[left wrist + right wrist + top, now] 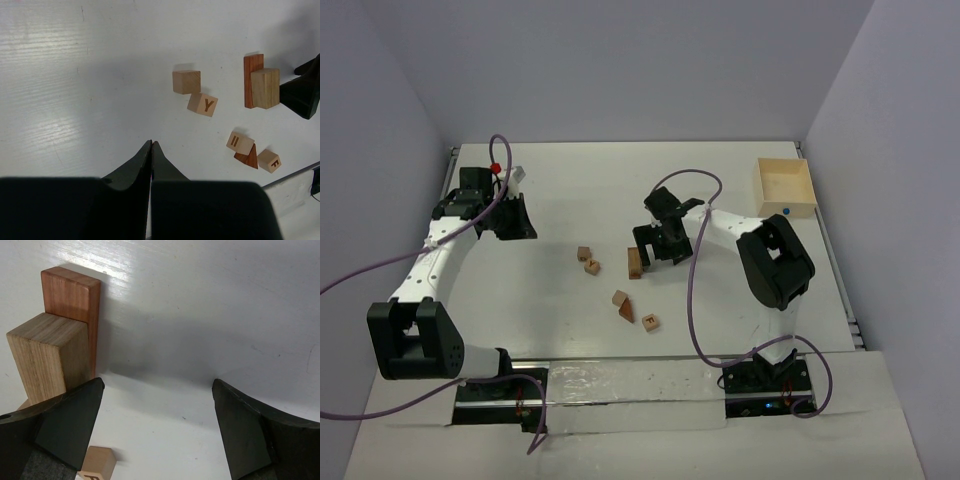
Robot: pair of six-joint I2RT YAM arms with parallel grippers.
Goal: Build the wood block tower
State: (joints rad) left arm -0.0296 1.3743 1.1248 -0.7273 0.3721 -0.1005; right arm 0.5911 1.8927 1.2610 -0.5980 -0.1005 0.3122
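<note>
The right arm reached to mid-table, its right gripper (157,385) spread wide and empty just beside the reddish-brown bar (70,290). The bar lay with its long axis near-to-far. The tan oblong (45,355) rested on top of it, possibly standing on end. The left gripper (151,144) was closed, well apart, over bare table (550,180).

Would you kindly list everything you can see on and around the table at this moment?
bar: one, reddish-brown, mid-table
tan oblong: one, light tan, on top of the bar
wedge: one, reddish-brown, nearer the front
tan cubes: four, light tan, two touching left of the bar, two by the wedge
box: one, light wood, open, far right corner
table: one, white
arms: two, white and black, near edge
cables: two, purple, trailing from the arms
left gripper: one, black, shut, over bare table
right gripper: one, black, open, beside the tan oblong
</note>
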